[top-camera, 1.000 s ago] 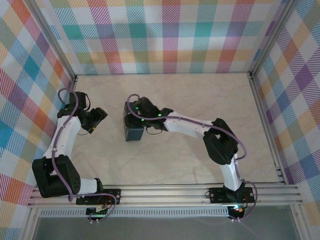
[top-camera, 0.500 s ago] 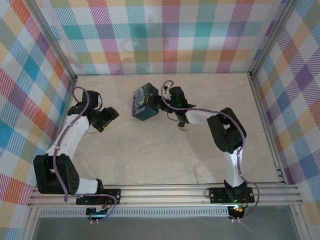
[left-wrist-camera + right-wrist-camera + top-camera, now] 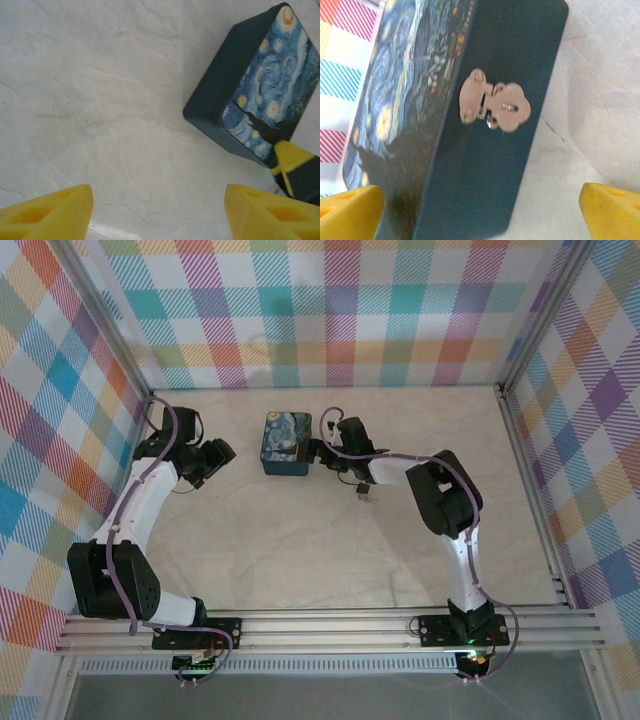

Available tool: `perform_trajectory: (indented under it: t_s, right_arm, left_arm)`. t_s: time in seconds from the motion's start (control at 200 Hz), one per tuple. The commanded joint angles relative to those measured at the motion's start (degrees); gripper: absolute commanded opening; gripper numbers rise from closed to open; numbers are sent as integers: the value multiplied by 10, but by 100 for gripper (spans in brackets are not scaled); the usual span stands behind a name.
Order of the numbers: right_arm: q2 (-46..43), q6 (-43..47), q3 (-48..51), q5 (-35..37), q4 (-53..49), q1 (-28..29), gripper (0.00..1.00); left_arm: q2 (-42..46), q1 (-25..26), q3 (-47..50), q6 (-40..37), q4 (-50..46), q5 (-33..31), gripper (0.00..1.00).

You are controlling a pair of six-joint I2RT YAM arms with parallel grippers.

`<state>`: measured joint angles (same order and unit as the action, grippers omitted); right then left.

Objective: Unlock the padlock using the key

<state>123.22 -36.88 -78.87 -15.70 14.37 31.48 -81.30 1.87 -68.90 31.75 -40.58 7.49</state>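
On the pale bench (image 3: 300,560), the latch (image 3: 492,104) of the box (image 3: 485,170) faces my right pincer (image 3: 480,212), nearer than my left pincer (image 3: 160,210); both gape empty.

1. The left arm (image 3: 140,505) runs from its base up the left side, with its wrist bent to the right.
2. The left gripper (image 3: 210,456) is spread wide, its yellow fingertips (image 3: 50,215) far apart.
3. The right arm (image 3: 455,540) folds at the elbow, and its forearm reaches left.
4. The right gripper (image 3: 318,447) is also spread wide.
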Motion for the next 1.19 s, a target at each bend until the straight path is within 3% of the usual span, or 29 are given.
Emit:
perform_trajectory:
  t_s: [0.0,0.06,0.15,0.285,0.46,0.55,0.62,0.7,0.765,0.815,0.87,0.97,1.075,1.19]
  right_arm:
    - [-90,74,6,1,-86,-6,100]
    - [-130,105,23,26,-125,-14,100]
    - [-203,155,83,76,-138,-33,100]
    - [-327,229,204,171,-129,-81,100]
    - [-462,344,363,279,-60,-147,100]
    - [-485,346,430,246,-14,-213,100]
    - [-472,327,487,213,79,-264,100]
    - [-429,342,526,220,199,-285,100]
    - [-412,369,514,198,207,-288,100]
    - [-384,371,502,160,206,-299,100]
    - [-363,360,519,133,267,-315,100]
    - [-347,354,563,109,364,-328,100]
    - [-352,347,563,128,354,-326,100]
    - [-354,349,563,128,349,-327,100]
  left_arm:
    - [6,6,37,-61,52,-58,83]
    - [26,6,69,-70,96,-84,100]
    - [66,7,145,-112,209,-144,100]
    - [134,10,321,-251,460,-180,100]
    - [91,21,406,-287,612,-167,98]
    - [55,40,437,-331,714,-192,97]
    - [22,37,454,-342,780,-197,100]
    - [-11,14,448,-326,811,-123,100]
    - [-56,14,456,-342,860,-85,100]
    - [-87,17,469,-345,918,-93,100]
    - [-78,15,454,-339,868,-95,100]
    - [-85,15,445,-339,866,-101,100]
    - [-82,29,449,-340,866,-140,100]
    - [-83,26,447,-339,865,-131,100]
